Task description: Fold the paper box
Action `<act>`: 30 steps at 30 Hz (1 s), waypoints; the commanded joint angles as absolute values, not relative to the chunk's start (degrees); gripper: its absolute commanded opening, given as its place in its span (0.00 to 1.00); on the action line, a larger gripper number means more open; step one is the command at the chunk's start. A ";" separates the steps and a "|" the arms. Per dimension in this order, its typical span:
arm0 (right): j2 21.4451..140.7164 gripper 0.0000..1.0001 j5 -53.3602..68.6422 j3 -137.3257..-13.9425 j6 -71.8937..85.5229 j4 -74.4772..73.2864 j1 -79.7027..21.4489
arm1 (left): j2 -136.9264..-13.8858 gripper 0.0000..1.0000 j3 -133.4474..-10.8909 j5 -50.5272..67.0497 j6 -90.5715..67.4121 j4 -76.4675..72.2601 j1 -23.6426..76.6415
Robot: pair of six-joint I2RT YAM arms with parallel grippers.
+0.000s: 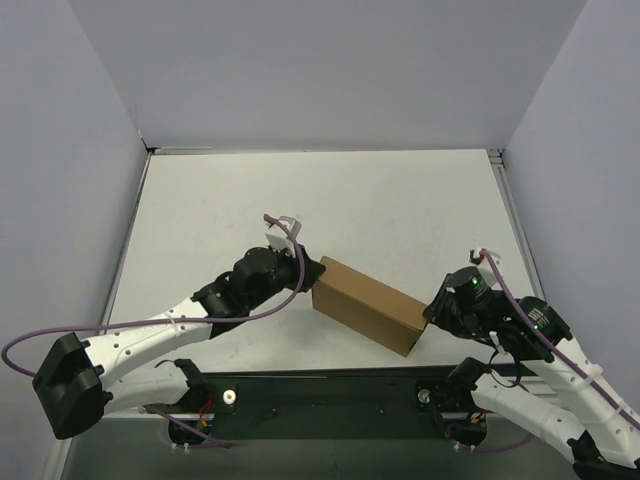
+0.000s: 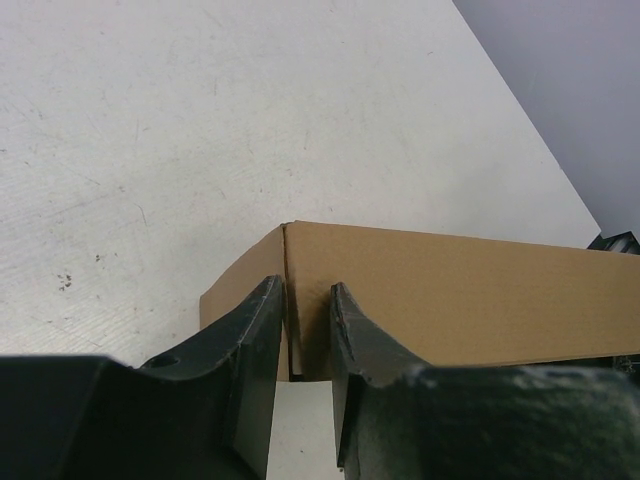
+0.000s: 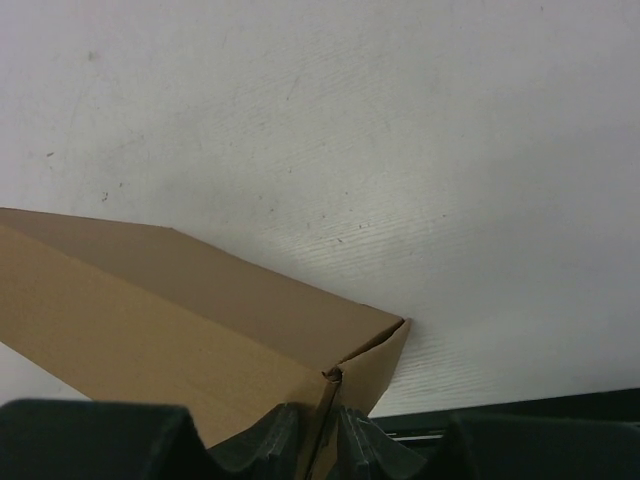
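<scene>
The paper box is a closed long brown cardboard box held diagonally above the white table, near the front. My left gripper is at its left end. In the left wrist view its jaws stand a narrow gap apart, clamping the box's corner edge. My right gripper is at the right end. In the right wrist view it is slightly open around the thin edge of the end flap of the box, where a small gap shows at the corner.
The white table is walled by grey panels on the left, back and right. A black base plate with the arm mounts runs along the near edge, just in front of the box.
</scene>
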State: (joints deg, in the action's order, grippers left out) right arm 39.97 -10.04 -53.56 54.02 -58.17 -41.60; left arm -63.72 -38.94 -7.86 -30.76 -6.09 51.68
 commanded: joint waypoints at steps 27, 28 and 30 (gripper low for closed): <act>45.35 0.00 -7.20 -39.11 65.39 -66.46 -54.76 | -61.44 0.60 -33.74 -0.54 -30.59 5.54 46.42; 45.53 0.00 -7.64 -39.37 65.04 -66.10 -54.67 | -61.17 0.64 -35.23 -0.01 -30.41 5.28 45.62; 45.96 0.00 -8.52 -40.34 64.69 -65.83 -54.76 | -61.00 0.68 -36.82 3.67 -30.24 5.10 44.48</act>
